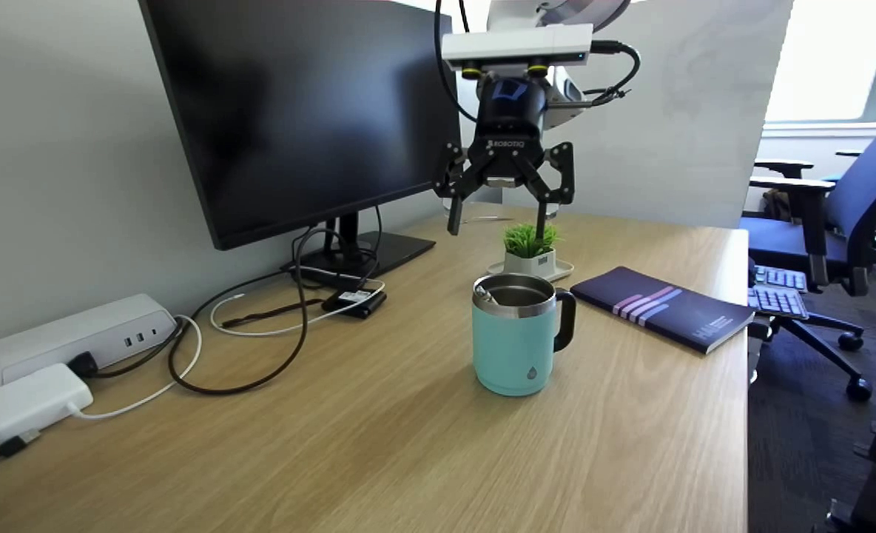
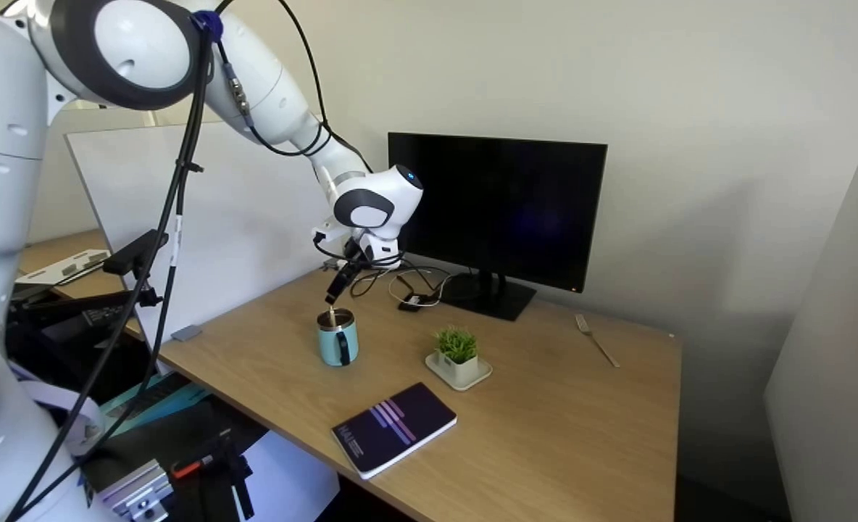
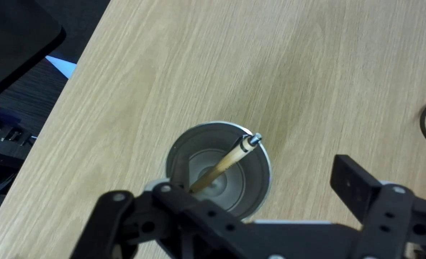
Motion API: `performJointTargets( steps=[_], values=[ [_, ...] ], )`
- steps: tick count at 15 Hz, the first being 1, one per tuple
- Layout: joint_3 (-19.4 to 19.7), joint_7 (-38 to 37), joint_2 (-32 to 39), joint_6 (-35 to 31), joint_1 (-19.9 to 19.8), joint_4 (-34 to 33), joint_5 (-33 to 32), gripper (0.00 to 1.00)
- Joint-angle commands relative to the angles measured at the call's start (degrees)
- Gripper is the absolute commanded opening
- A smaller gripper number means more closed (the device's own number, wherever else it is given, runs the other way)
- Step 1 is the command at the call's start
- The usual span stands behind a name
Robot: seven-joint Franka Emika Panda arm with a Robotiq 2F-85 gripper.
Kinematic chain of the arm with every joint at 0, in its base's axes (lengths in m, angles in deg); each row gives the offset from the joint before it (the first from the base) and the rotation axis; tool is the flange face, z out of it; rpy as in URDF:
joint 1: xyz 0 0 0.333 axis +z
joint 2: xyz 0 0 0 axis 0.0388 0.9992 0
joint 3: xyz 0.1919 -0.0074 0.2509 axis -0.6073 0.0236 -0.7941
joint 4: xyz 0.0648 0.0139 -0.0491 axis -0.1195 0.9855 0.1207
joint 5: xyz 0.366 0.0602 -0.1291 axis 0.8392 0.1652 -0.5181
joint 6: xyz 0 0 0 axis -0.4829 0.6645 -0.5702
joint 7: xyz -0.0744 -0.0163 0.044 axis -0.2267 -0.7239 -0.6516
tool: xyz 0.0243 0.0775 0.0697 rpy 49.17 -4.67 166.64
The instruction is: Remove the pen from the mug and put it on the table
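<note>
One maker's name legible: ROBOTIQ, in pale capitals on the black gripper (image 1: 497, 226), at twelve o'clock from the mug (image 1: 513, 348) in an exterior view. Spread wide, fingers well apart, in the wrist view too. Inside the mug, leaning, the pen (image 3: 224, 164): tan barrel across the opening, metal push-button at the rim between one and two o'clock in the wrist view. Fingertips above and apart from it. Upright on the wood-grain table (image 1: 379, 459), the teal mug, with dark handle toward three o'clock and a small dark drop-shaped mark low on the wall, toward five, in an exterior view. Pale letters HAI on the dark notebook (image 2: 394, 429), five o'clock from the mug in an exterior view; pink and purple bars beside, smaller lines too fine to read. At three o'clock in the same view, a potted plant (image 2: 458, 348). Between nine and ten o'clock from the mug in an exterior view, a small black box (image 1: 355, 302) with a white label, print unreadable.
</note>
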Motion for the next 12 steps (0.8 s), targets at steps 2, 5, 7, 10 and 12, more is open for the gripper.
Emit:
performJointTargets(
  steps=[2, 5, 7, 10, 12],
  values=[
    [0.7, -0.5, 0.5, 0.2, 0.4, -0.1, 2.3, 0.96],
    [0.7, -0.5, 0.6, 0.1, 0.5, 0.1, 2.8, 0.85],
    [0.8, -0.5, 0.6, 0.0, 0.5, 0.2, 3.2, 0.8],
    [0.9, -0.5, 0.6, -0.1, 0.5, 0.5, 3.6, 0.8],
    [0.9, -0.4, 0.7, -0.2, 0.5, 0.9, 4.0, 0.77]
  ],
)
